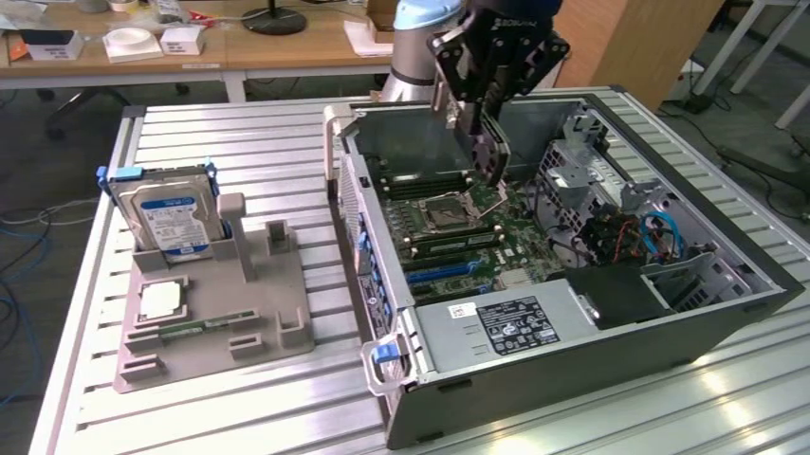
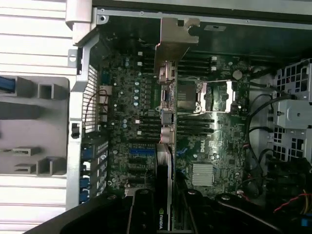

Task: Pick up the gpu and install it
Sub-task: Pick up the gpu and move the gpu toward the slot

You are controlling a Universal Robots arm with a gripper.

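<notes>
In the exterior view, the gpu card (image 1: pixel 491 156) is pinched edge-on by the claw (image 1: pixel 484 109) and held over the open computer box (image 1: pixel 708 322) on the bench (image 1: pixel 253 133). In the wrist view, it is seen hanging above the green board (image 2: pixel 126 112), not yet plugged in. The carrying step seems in hand; its edge must be lined up with a blue slot (image 2: pixel 141 151).

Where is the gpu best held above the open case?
Probably by its upper long edge, from above, as the pincer grips it now: the gpu hangs thin edge-on, so its flat faces suit clamping and its lower edge is free toward the motherboard.
</notes>
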